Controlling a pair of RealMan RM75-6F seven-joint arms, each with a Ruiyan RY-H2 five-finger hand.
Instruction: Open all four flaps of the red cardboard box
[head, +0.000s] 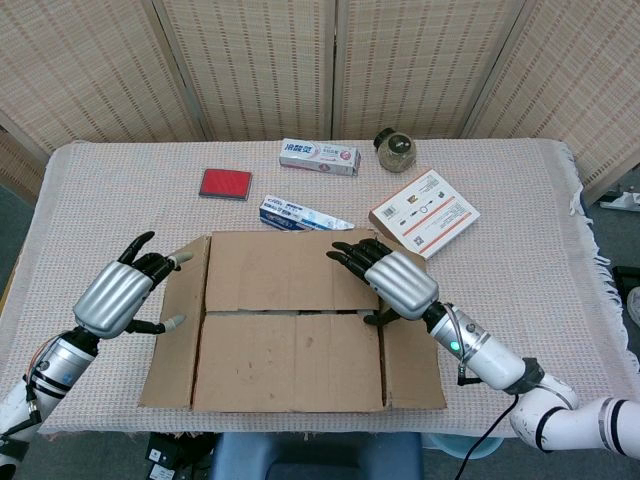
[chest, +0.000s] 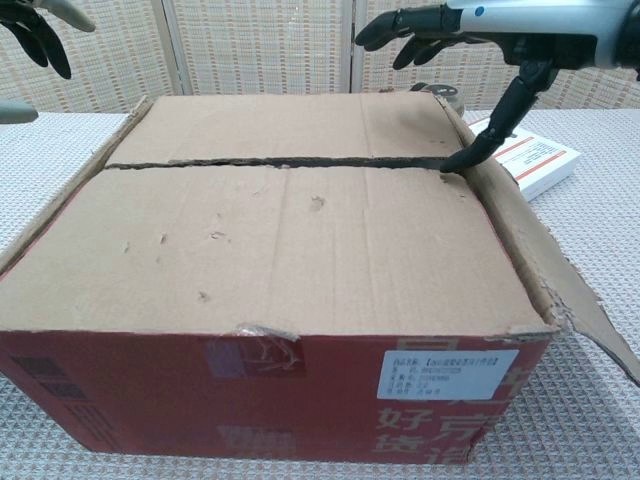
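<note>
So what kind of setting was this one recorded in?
Likely an indoor lab or demo corner: a table under a woven cloth, folding woven screens behind it, and staged props such as a toothpaste box.

The head view looks down from high at the near side and takes in the whole table (head: 90, 180) up to the far screens (head: 330, 65). The chest view is low and very near, facing the box (chest: 280, 390) front. Both views share the box top and both hands.
</note>
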